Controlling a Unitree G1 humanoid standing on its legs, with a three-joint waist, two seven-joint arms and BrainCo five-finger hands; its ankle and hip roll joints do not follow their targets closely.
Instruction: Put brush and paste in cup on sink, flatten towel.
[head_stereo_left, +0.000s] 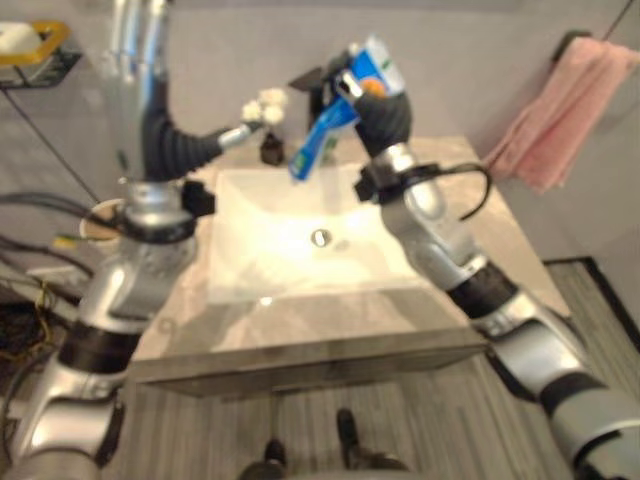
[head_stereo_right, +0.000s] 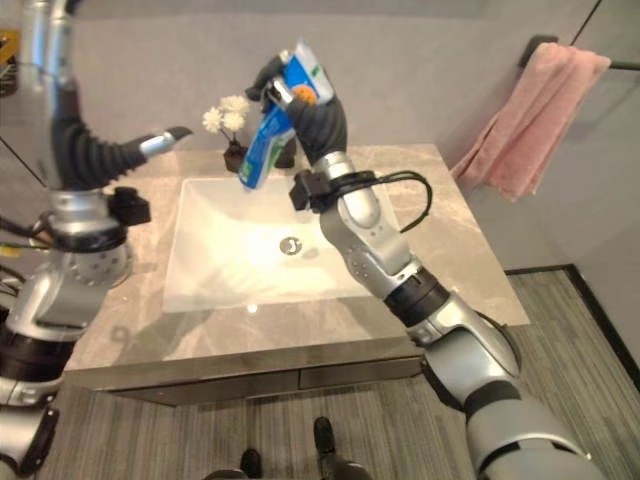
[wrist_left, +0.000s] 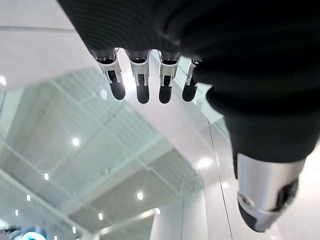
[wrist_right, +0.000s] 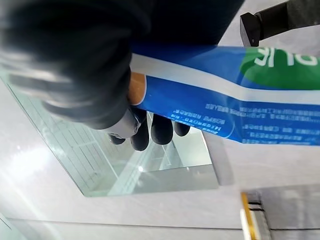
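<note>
The toothpaste tube (head_stereo_right: 277, 118) is gripped by the right hand (head_stereo_right: 315, 112) and held high above the back edge of the sink basin (head_stereo_right: 200, 262), its long body tilted down toward the basin. The fingers are seen curled round the tube in the right wrist view, so the grasp looks firm; the raised pose is judged to be a carry toward the cup, which is taken to be the pale round vessel (head_stereo_left: 100, 218) on the counter to the left of the basin, though it is partly hidden by the left arm. No brush can be made out. The left hand (wrist_left: 142, 82) is raised well above the basin's left side, its fingers straight and holding nothing.

Behind the basin a small dark vase of white flowers (head_stereo_right: 229, 127) stands beside the dark tap, and both are judged to lie close to the tube's path. The pink towel (head_stereo_right: 525, 115) hangs bunched from a wall rail, well to the right of the basin, not yet flattened.
</note>
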